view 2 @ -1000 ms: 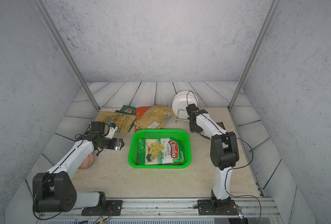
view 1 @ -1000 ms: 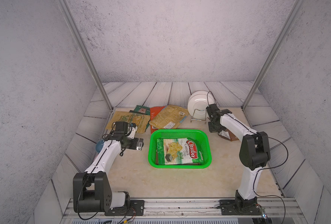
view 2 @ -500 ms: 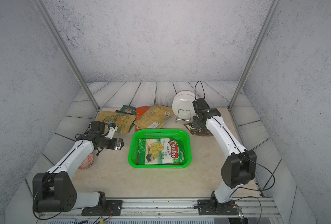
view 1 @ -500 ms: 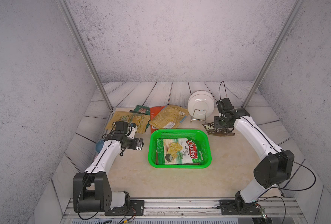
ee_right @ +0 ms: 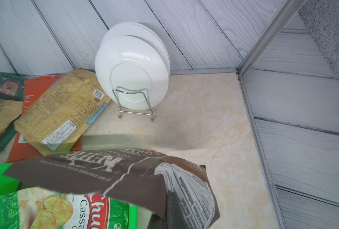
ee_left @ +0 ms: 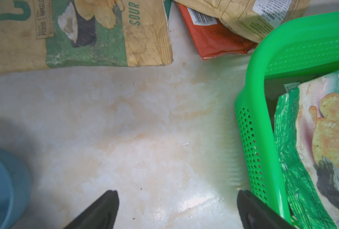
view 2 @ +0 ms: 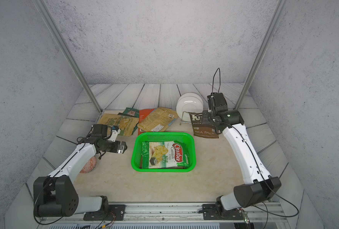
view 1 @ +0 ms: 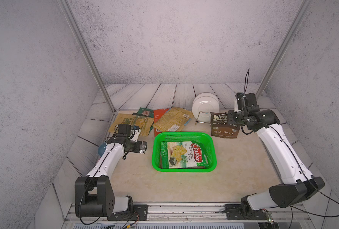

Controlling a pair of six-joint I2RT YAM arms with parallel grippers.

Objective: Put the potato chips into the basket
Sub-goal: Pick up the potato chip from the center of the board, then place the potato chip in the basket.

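1. In both top views the right gripper [view 1: 230, 119] has risen from low beside the plates [view 1: 205, 107]. It is clamped on the upper edge of the brown bag [view 1: 224, 127]. A second ago that bag was down on the table. Now it hangs clear at 2 o'clock of the basket [view 1: 182, 134], so the pick looks done. I judge the carry over the rim comes next.
2. In the same views the green-white bag [view 1: 182, 155] lies flat in the basket. The other chip bags [view 1: 171, 120] lie piled at 10 to 12 o'clock, waiting. The left gripper [view 1: 143, 148], at 9 o'clock, has not moved.
3. Left wrist: its fingers [ee_left: 105, 206] are spread wide over bare table and hold nothing. The basket wall is just beside one finger.
4. Right wrist: the brown bag dangles in front, with a basket corner and the green-white bag showing past it. The jaws are hidden here.
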